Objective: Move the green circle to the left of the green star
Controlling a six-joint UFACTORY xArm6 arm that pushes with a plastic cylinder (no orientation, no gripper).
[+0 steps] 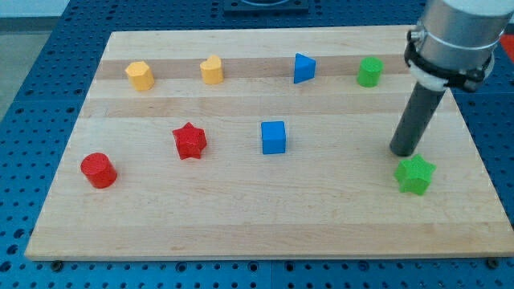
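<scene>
My tip (pixel 404 151), a bare rod with no gripper to open or close, sits just behind the green star (pixel 415 174) near the table's (pixel 241 225) right edge, so it risks nudging that instead of the green circle (pixel 369 72).

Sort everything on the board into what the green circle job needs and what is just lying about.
Job:
green circle block
green star block
my tip, just behind the star

Lying about:
yellow hexagon block
yellow heart-like block
blue triangular block
blue cube
red star block
red cylinder
</scene>
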